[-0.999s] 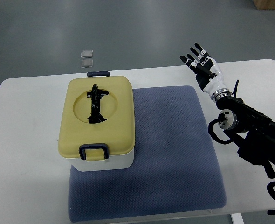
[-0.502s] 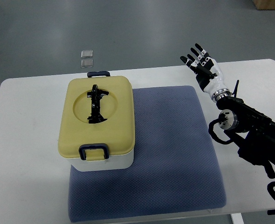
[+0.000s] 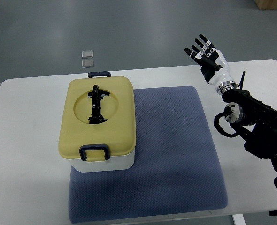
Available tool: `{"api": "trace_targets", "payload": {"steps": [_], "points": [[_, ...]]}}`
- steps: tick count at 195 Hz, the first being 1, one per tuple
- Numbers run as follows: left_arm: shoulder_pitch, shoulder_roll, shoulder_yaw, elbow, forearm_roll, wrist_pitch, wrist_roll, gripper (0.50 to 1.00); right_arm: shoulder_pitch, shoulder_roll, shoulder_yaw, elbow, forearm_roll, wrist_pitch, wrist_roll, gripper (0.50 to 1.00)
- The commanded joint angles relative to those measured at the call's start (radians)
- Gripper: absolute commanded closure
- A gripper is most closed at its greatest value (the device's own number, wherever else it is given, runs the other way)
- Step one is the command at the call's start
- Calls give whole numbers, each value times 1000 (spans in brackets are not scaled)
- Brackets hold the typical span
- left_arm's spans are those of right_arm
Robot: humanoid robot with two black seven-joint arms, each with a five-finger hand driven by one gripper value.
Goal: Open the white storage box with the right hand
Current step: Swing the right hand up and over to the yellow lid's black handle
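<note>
The white storage box (image 3: 105, 163) stands on the left part of a blue mat (image 3: 176, 154). Its yellow lid (image 3: 119, 126) is shut, with a black folding handle (image 3: 96, 104) lying flat in a round recess. A dark blue latch (image 3: 94, 151) sits at the near edge and another latch (image 3: 99, 74) at the far edge. My right hand (image 3: 205, 54) hovers over the table's far right edge, fingers spread and holding nothing, well to the right of the box. The left arm is out of view.
The white table (image 3: 26, 154) carries the mat. My black right forearm (image 3: 256, 126) lies along the table's right side. Two small clear squares (image 3: 87, 58) lie on the grey floor beyond the table. A brown box corner (image 3: 272, 3) shows at top right.
My right hand has moved a little up and to the right, further from the box. The box has not moved.
</note>
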Motion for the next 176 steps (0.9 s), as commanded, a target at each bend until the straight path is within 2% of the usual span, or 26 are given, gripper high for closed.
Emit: {"api": "trace_targets", "payload": {"steps": [1,45,66,83,109,130,176], "points": [[0,0,0,0,0,0,0,500,29,-19,-23,15,-17,-24,-1,566],[0,0,0,0,0,0,0,500,179,-123,-245,17,-56,-13,-2,568],[-1,0,0,0,0,0,0,500,267,-165,-353,15,-167,-11,-1,568],[0,0,0,0,0,0,0,500,317,-171,-380,15,-269,-1,-5,568],[0,0,0,0,0,0,0,500,388,-208,-383,31,-388,55,-12,568],[0,0,0,0,0,0,0,500,439,-234,-411,94,-511,97,-13,568],[0,0,0,0,0,0,0,500,583,-265,-529,285,-818,107,-1,568]]}}
